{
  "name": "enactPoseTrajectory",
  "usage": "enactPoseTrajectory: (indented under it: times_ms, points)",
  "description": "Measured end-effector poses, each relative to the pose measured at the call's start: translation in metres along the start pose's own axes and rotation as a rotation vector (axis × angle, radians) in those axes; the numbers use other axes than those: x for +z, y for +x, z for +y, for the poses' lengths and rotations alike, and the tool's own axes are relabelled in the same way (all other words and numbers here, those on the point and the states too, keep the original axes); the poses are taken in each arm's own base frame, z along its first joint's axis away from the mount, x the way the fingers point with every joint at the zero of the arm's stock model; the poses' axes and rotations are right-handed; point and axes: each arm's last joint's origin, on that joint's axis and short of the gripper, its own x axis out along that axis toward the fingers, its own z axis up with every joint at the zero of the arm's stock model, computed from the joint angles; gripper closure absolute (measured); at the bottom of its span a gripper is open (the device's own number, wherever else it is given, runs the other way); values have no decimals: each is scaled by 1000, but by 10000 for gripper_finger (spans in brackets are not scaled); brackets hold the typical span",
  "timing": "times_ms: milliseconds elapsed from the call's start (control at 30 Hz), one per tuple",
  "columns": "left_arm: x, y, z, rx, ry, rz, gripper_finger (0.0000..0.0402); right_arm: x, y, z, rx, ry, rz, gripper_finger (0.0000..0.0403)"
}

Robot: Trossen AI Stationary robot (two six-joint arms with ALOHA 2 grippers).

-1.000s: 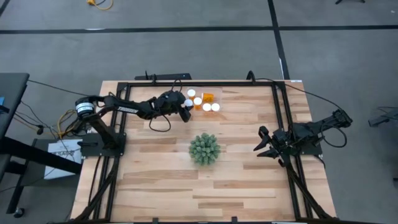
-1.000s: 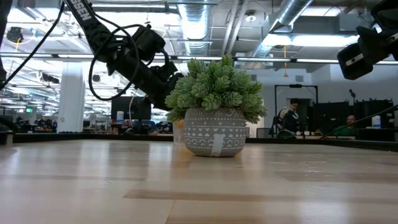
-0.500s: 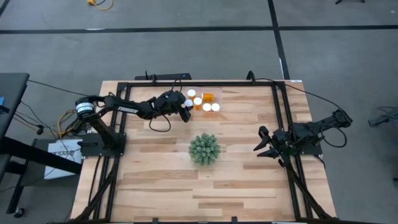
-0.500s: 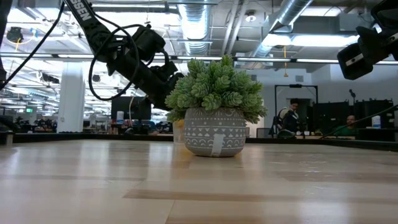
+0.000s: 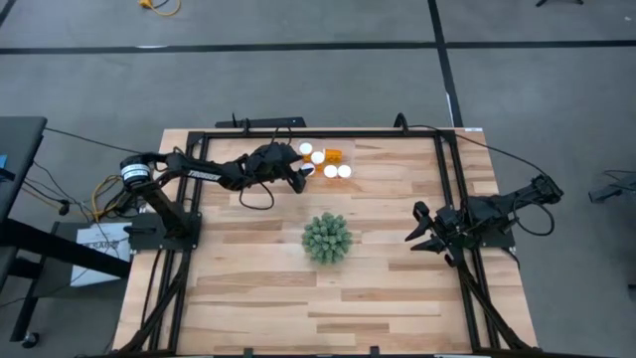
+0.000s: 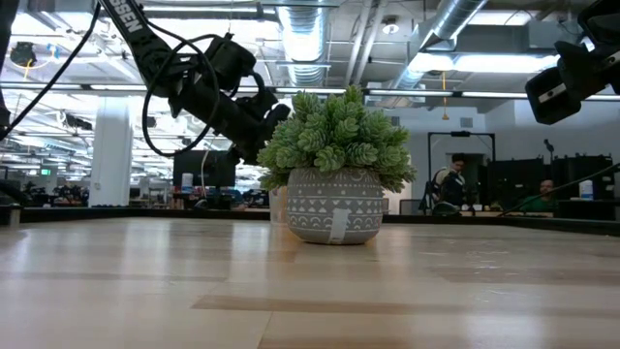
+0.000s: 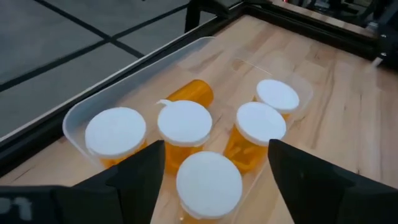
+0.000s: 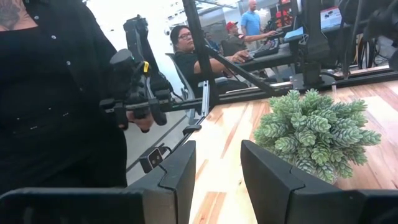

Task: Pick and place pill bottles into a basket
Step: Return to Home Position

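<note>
Nearest, at the middle of the table (image 5: 248, 298), stands the potted plant (image 5: 327, 239): spiky green tufts in a round grey pot with a white pattern, on pale butcher-block planks. At about the same depth, by the right edge, the right gripper (image 5: 421, 231) waits with its fingers spread and nothing between them. Farther back, the left gripper (image 5: 298, 173) hovers at the near left side of the basket (image 7: 124, 78), jaws wide and empty. The basket sits at the middle of the far edge and holds all six pill bottles (image 7: 184, 122): five stand upright with white caps up, and beyond them is one lying bottle (image 7: 191, 93).

The step in hand looks like the retreat to rest. To do it well, I judge the left arm should lift clear before swinging toward the left edge, so that neither finger clips the thin rim or a cap. The basket is light, smooth, clear plastic and would likely slide readily. The slim round bottles would topple or roll.
</note>
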Motion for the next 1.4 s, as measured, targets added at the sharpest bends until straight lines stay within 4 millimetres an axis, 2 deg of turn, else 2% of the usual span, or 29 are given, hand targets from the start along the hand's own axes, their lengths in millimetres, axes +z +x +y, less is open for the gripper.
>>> enactPoseTrajectory:
  times_ms: [200, 367, 600, 800, 1067, 1400]
  points:
    - [2, -2, -1, -34, -57, 2, 125, 0, 0, 0, 0, 0, -1, 283]
    - [6, -12, -19, -150, -18, 15, 125, 0, 0, 0, 0, 0, 0, 283]
    - [19, -49, -40, -218, 167, 44, 125, 0, 0, 0, 0, 0, -1, 283]
    - [26, -85, -38, -245, 196, -23, 125, 0, 0, 0, 0, 0, -1, 283]
    - [13, -130, -27, -272, 161, -118, 125, 0, 0, 0, 0, 0, -1, 283]
    - [-16, -161, -22, -341, 75, -222, 125, 0, 0, 0, 0, 0, 0, 283]
